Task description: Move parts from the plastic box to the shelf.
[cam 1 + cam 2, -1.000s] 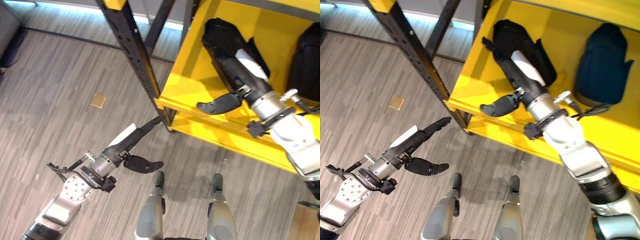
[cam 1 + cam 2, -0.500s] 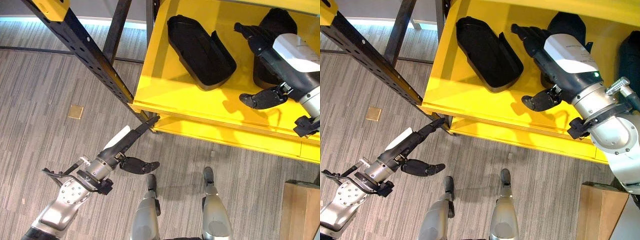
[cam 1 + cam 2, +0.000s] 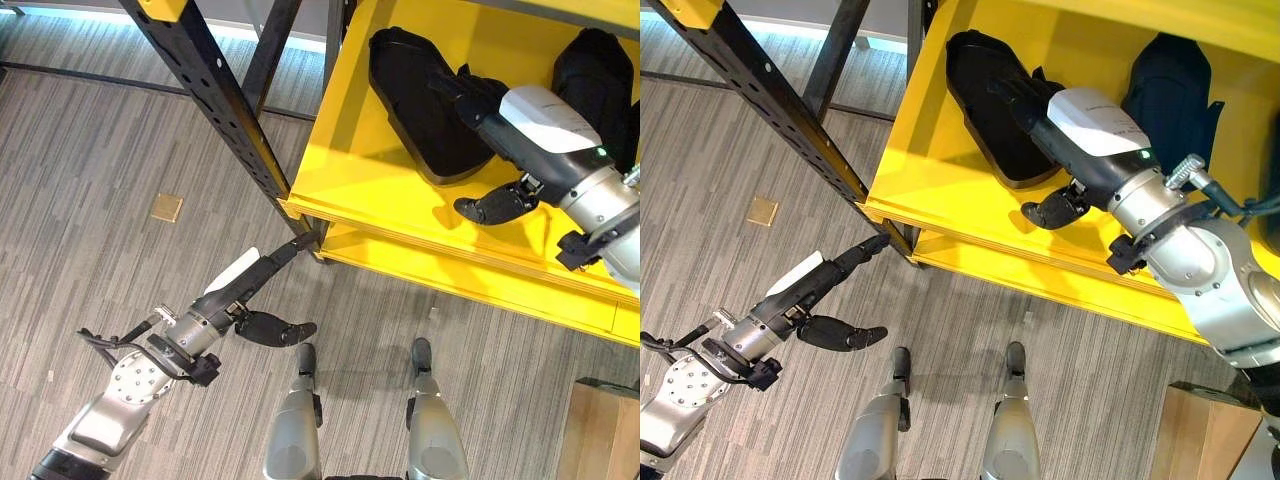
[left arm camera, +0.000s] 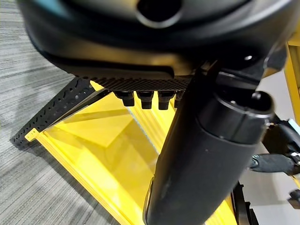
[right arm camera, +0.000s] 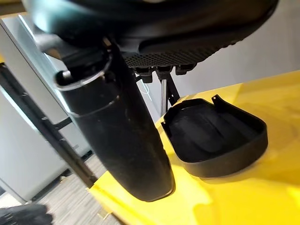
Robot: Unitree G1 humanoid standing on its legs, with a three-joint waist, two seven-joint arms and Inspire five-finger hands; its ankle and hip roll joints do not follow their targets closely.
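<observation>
Three dark moulded parts lie on the yellow shelf (image 3: 380,190): one (image 3: 415,100) near its left end, two (image 3: 600,65) further right. My right hand (image 3: 540,115) reaches over the shelf with straight fingers above the left part's right edge, its thumb (image 3: 495,205) hanging clear, and it holds nothing. In the right wrist view that part (image 5: 215,136) sits just past the fingers. Over the floor, my left hand (image 3: 245,285) is open and empty, its fingers pointing at the shelf's front corner.
A black perforated upright (image 3: 215,100) slants across in front of the shelf's left end. A small brass plate (image 3: 166,208) is set in the grey plank floor. A brown box corner (image 3: 605,430) shows at the lower right.
The camera has shifted. My right hand went from the left part across to the middle one and is back over the left part's edge. The left hand keeps its pose.
</observation>
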